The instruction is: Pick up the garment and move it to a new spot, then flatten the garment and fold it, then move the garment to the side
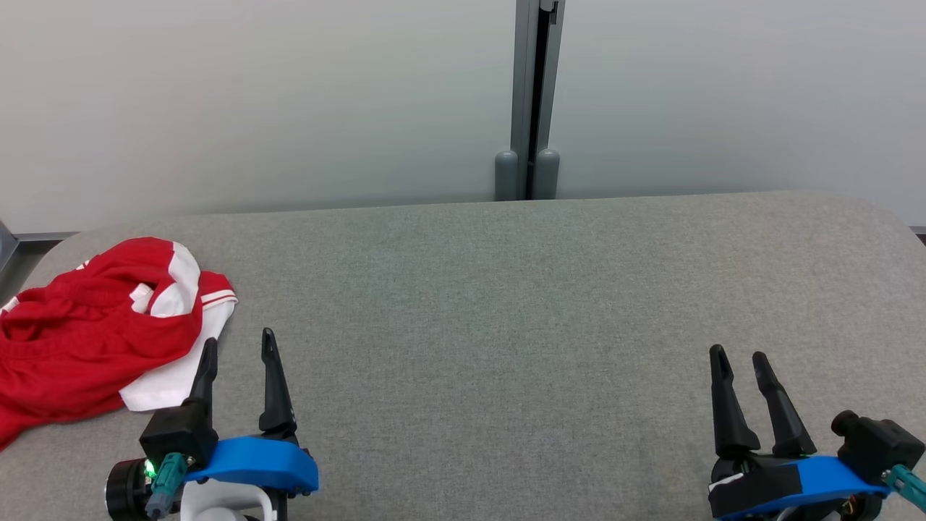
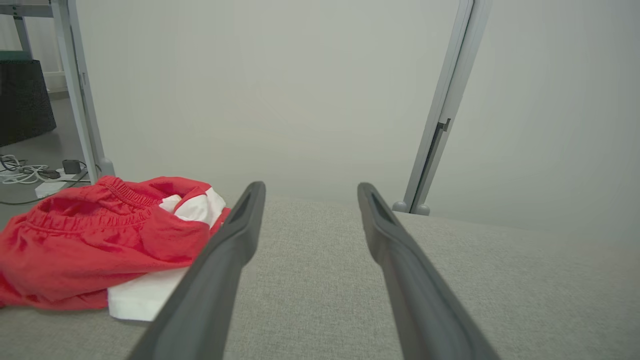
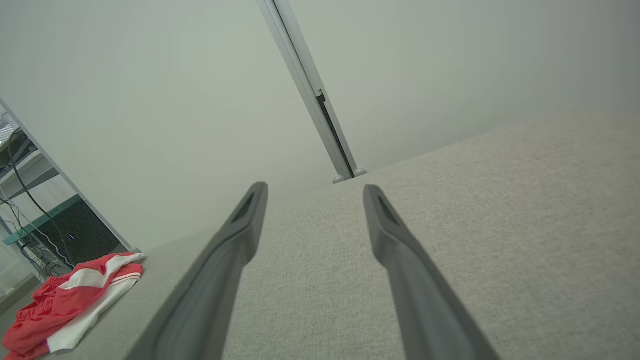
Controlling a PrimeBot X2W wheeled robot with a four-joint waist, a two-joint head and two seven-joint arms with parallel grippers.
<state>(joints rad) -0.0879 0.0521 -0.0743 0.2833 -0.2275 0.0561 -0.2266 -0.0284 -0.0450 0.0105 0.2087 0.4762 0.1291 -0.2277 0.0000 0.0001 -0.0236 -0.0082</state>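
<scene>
Left tool [image 1: 239, 336]: jaws spread wide, nothing between them, high over the near edge of the bench [image 1: 506, 325].
Right tool [image 1: 738, 352]: also wide and empty, well apart on the left tool's right, over bare cover.
Garment [image 1: 79, 333]: a crumpled heap of red cloth with white panels, just beside the left tool on its outer side and a little ahead. The white hem lies below the outer finger; they do not touch.
Bench surface: grey woven cover, bare ahead of both tools and between them.
Post [image 1: 534, 101]: a grey upright on the pale wall, beyond the far edge, ahead and between the tools.
Step in hand: judged to be the first one, picking up; the garment is not yet gripped.
Next move: the left tool probably needs to turn outward over the heap, drop onto a raised fold and close on it. It would then carry the cloth to the bare stretch between the tools.
</scene>
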